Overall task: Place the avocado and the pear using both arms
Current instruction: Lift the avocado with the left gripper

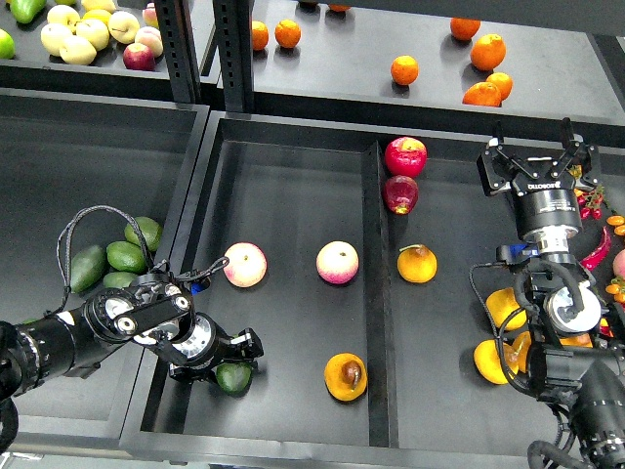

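Observation:
The dark green avocado point(235, 378) lies on the floor of the black tray point(293, 186), near its front left corner. My left gripper point(223, 362) is right over it, jaws spread on either side of the fruit; the grip does not look closed. The pear point(346, 376), orange-yellow with a dark brown patch, lies on the tray floor near the front of the divider, apart from both grippers. My right gripper point(534, 156) is open and empty, held up over the right compartment.
Two pink-yellow apples point(245, 265) point(337, 262) lie mid-tray. Two red apples point(404, 156) and an orange-yellow fruit point(417, 264) lie right of the divider point(375, 293). Several avocados point(125, 256) lie in the left bin. Oranges point(486, 51) are on the rear shelf.

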### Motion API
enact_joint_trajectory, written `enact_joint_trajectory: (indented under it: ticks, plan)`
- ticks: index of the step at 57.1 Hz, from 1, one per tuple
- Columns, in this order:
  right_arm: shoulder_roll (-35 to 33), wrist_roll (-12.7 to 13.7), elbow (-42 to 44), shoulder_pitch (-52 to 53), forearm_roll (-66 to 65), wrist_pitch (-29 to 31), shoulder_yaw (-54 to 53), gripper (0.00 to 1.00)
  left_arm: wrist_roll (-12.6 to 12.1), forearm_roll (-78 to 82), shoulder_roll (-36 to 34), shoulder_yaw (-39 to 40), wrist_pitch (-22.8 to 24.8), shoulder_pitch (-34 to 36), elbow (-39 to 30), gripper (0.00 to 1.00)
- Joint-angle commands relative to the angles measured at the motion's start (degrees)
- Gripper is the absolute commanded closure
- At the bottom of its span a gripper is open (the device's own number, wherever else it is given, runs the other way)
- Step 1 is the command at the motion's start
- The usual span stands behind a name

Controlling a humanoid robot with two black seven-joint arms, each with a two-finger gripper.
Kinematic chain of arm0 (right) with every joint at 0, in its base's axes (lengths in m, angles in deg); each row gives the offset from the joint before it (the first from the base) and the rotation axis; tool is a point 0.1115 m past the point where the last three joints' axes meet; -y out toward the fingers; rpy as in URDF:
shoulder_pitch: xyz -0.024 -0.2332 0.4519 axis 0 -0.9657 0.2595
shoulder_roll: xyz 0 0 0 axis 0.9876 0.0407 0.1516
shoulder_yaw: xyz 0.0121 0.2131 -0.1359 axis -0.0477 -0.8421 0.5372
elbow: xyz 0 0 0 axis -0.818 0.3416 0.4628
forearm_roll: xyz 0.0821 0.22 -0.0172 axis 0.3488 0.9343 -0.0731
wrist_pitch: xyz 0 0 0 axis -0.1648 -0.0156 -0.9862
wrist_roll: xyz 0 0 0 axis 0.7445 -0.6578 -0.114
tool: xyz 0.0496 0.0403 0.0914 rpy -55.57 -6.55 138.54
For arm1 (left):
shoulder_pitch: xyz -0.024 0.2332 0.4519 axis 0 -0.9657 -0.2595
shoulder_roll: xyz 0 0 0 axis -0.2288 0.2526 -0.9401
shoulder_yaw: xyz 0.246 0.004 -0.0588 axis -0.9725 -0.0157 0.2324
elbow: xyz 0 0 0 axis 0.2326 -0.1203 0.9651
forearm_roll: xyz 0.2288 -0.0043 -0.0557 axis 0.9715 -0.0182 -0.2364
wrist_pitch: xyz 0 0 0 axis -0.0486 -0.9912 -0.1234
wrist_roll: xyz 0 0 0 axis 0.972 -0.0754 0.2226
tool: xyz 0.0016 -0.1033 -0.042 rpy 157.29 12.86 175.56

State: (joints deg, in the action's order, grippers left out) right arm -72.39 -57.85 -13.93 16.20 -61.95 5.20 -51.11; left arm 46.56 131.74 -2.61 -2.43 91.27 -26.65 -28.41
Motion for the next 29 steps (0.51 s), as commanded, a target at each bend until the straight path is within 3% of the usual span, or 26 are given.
enact_joint_trajectory:
  ticks: [1, 29]
  plan:
    - [0.0, 0.0, 0.0, 0.0, 0.0, 0.0, 0.0, 0.01, 0.0, -0.1, 0.0, 2.6, 0.0, -0.6, 1.8, 0.49]
    - [0.0, 0.0, 0.0, 0.0, 0.0, 0.0, 0.0, 0.01, 0.0, -0.1, 0.0, 4.8, 0.0, 0.0, 2.2, 0.64]
